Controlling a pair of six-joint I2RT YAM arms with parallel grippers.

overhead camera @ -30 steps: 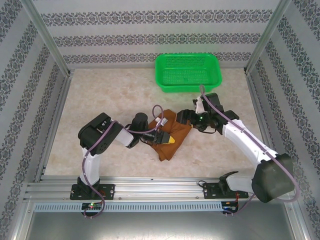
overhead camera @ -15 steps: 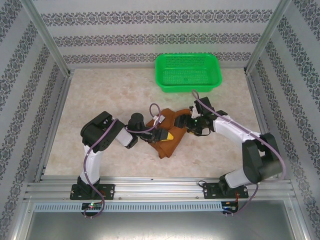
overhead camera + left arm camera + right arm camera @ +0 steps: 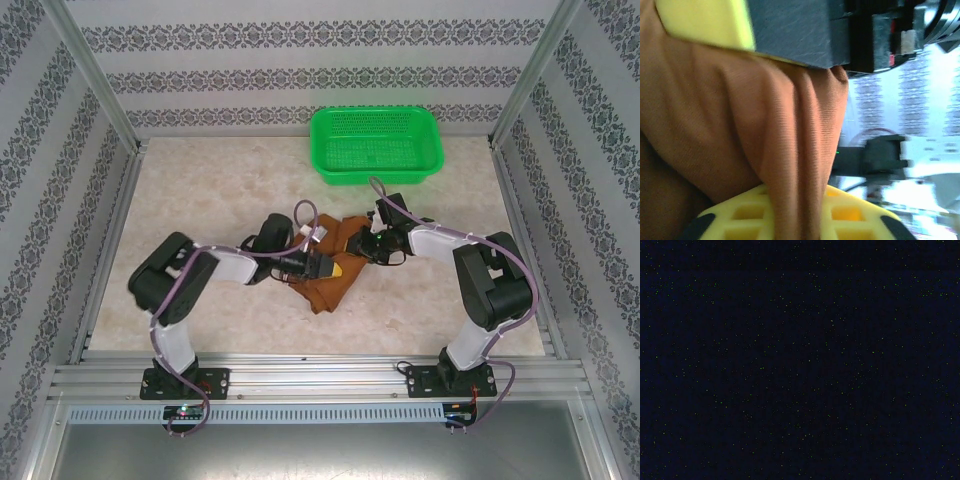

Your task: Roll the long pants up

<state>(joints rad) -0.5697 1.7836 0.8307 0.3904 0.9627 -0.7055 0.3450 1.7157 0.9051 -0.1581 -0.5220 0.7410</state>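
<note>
Left wrist: long pants [image 3: 740, 125] pinched between yellow fingers [image 3: 700, 20].

I'm watching a bright green basket [image 3: 377, 145] sitting at the far side of the bench [image 3: 200, 190], a little right of centre, with its open top facing up and its mesh walls showing a fine grid. The bench is showing a pale, marbled beige surface. Wallpaper in grey floral bands is covering the walls [image 3: 300, 60] on three sides. Aluminium posts [image 3: 95, 85] are rising from the far corners, and I'm seeing a slotted aluminium rail [image 3: 320, 378] running along the near edge.
</note>
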